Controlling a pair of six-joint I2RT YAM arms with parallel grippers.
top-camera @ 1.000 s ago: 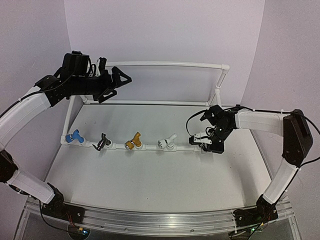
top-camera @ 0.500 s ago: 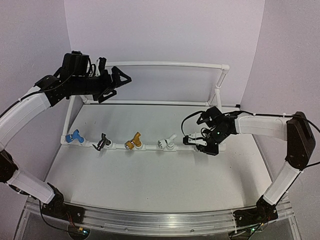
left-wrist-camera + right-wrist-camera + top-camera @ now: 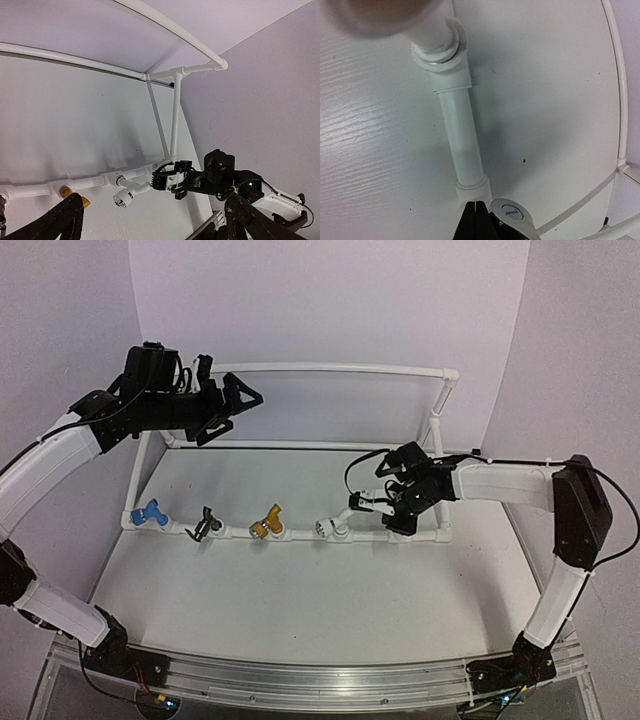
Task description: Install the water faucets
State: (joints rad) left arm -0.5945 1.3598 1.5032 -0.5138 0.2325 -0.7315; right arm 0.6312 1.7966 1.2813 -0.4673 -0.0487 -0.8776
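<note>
Over the last second the right claw (image 3: pixel 370 506) has slid leftward along the front pipe (image 3: pixel 462 140) of the white pipe frame (image 3: pixel 330 368), from near the right corner post to just beside the white faucet (image 3: pixel 333 526). The left claw (image 3: pixel 232 400) has not moved, hanging spread wide above the back left corner. In the right wrist view the right claw's tips meet in a thin seam, shut on nothing, beside the silver-grey faucet (image 3: pixel 511 214). So the last fitting is likely being pushed or turned at its socket, while the blue faucet (image 3: pixel 150 512), black faucet (image 3: pixel 205 526) and gold faucet (image 3: pixel 267 524) already sit along that pipe. The pipe is smooth matte plastic tube with collared joints; the silver piece is glossy with a round cap; the table (image 3: pixel 300 590) shows a fine ridged grain
</note>
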